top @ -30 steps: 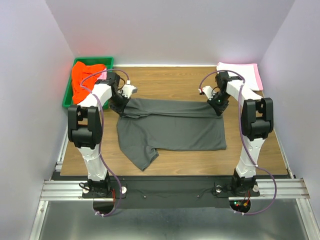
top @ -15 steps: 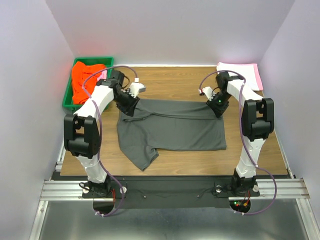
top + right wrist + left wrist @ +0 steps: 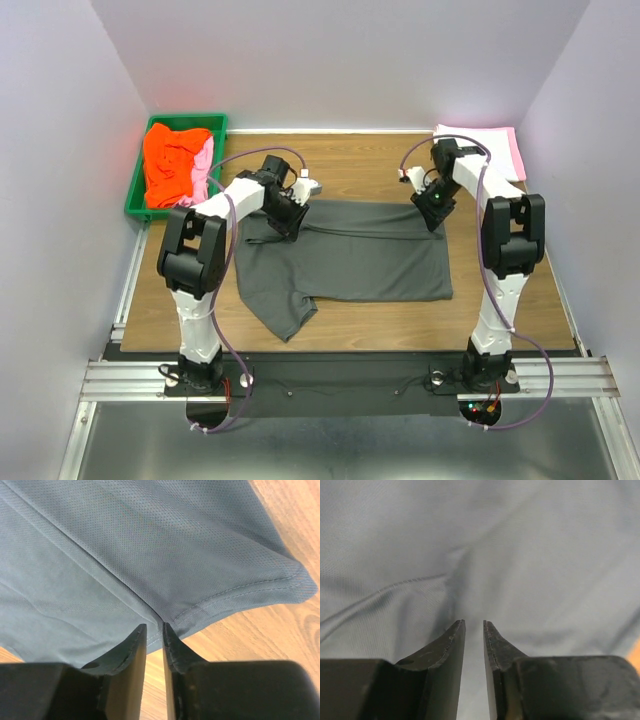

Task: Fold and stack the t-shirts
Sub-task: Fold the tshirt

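Observation:
The dark charcoal grey t-shirt lies flat on the wooden table, with one sleeve sticking out toward the near left. My left gripper hangs low over its upper left part. In the left wrist view its jaws stand slightly open over grey cloth, with nothing between them. My right gripper is at the shirt's far right corner. Its jaws are slightly open just above the hemmed corner, holding nothing.
A green bin at the back left holds an orange-red t-shirt and a pink one. Folded pink and white t-shirts lie at the back right corner. Walls close in the table on three sides.
Both grippers have gone from shut to slightly open. The left arm has swung right, over the shirt. The right gripper has barely moved.

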`<state>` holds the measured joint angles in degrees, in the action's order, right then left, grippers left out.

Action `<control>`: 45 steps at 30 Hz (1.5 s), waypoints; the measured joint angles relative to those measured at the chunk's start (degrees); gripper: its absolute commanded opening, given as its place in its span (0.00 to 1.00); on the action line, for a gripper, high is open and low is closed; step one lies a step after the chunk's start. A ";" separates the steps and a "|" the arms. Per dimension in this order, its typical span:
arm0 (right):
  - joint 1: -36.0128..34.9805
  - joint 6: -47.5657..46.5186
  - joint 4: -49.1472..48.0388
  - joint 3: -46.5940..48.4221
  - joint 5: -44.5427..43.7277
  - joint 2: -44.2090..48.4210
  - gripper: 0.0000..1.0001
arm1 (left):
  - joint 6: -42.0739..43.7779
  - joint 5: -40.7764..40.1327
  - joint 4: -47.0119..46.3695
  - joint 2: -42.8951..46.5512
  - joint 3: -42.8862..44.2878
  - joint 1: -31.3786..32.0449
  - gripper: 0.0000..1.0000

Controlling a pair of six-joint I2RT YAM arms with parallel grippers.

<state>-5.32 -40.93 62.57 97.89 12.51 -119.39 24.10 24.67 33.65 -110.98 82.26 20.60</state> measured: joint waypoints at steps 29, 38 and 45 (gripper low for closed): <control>4.61 19.41 0.31 20.13 1.84 -13.09 0.41 | -5.53 -9.05 -1.70 -9.51 18.47 -15.47 0.52; 4.66 20.61 -0.07 15.32 -1.51 -13.07 0.29 | -4.87 -11.72 -1.99 -10.14 17.46 -15.69 0.39; 4.66 20.70 -0.39 14.97 -5.35 -13.05 0.30 | -4.72 -12.92 -2.67 -13.07 17.73 -16.22 0.34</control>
<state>-0.67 -20.23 62.17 112.86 7.16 -132.44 19.38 11.75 30.98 -124.05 99.98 4.38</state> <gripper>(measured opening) 0.295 0.348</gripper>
